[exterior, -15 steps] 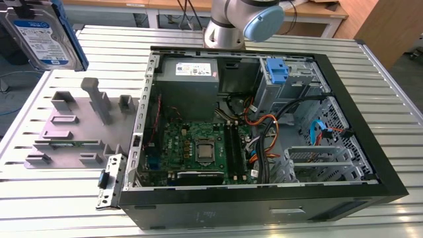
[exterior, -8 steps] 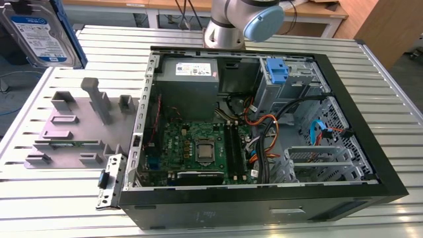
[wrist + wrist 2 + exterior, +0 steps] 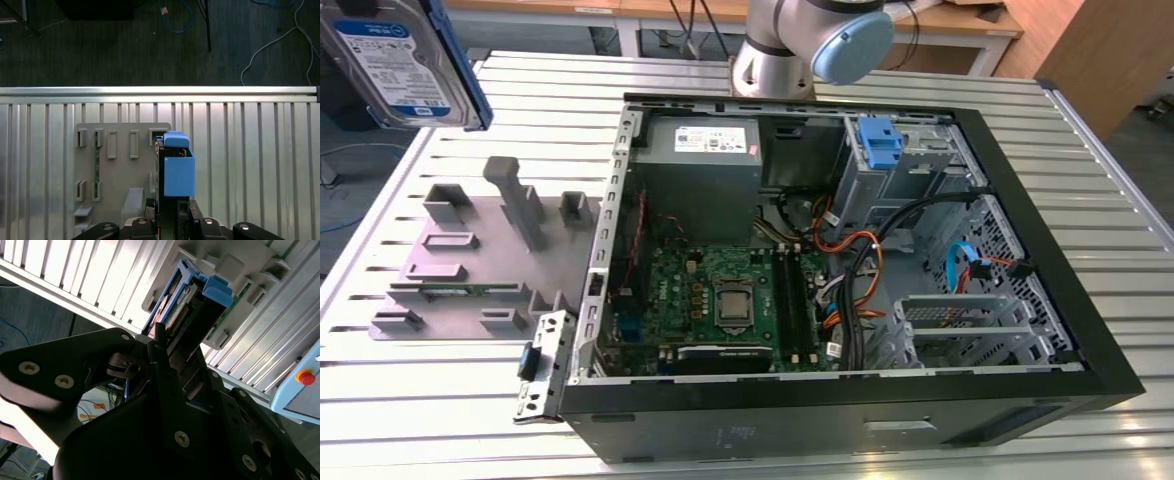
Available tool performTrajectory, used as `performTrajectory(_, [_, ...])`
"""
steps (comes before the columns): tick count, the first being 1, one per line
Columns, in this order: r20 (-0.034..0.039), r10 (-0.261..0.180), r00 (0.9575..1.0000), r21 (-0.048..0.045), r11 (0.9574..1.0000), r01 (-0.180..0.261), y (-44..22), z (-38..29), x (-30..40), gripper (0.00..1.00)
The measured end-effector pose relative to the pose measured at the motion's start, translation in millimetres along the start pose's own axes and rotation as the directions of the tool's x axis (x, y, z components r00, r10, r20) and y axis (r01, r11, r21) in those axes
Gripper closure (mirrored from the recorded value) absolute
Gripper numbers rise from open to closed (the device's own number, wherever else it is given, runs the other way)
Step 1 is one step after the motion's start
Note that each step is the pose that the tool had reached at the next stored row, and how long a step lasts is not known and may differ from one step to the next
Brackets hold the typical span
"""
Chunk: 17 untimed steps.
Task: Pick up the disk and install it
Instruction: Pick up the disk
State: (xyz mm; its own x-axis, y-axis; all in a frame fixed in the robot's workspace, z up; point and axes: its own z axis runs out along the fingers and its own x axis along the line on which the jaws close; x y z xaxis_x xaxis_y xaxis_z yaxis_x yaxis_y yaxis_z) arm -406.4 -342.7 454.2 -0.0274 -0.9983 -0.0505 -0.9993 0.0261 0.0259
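- Your gripper (image 3: 170, 216) is clenched on the disk (image 3: 178, 172). In the first wrist view you see the disk edge-on, with its blue rail facing the camera and its blue tab at the far end.
- In the second wrist view the black fingers (image 3: 156, 347) close on the disk's near end, and the tab juts free beyond them.
- In the exterior view the disk (image 3: 394, 60) hangs in the air at the upper corner on the exterior view's left. Its label is turned to the camera. It is lifted off the table (image 3: 427, 400) and well apart from the computer case (image 3: 787, 435).
- Under the disk lies the grey fixture plate (image 3: 120, 165). The disk lines up over one of the plate's side edges, with bare slats beside it. Past the table's edge you see dark floor with cables.
- The case lies open, framed by its black rim, just beside the plate.
- Inside, a blue bracket (image 3: 881, 145) sits at the far side, near the power-supply box (image 3: 698, 150).
- Orange and black cables (image 3: 854, 260) cross the space beside the motherboard (image 3: 720, 300).
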Motion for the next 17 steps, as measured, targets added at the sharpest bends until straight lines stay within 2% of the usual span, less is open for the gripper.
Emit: performTrajectory(17, [0.0,0.0,1.0,0.0,1.0,0.0,0.5,-20.1,-1.1,0.65])
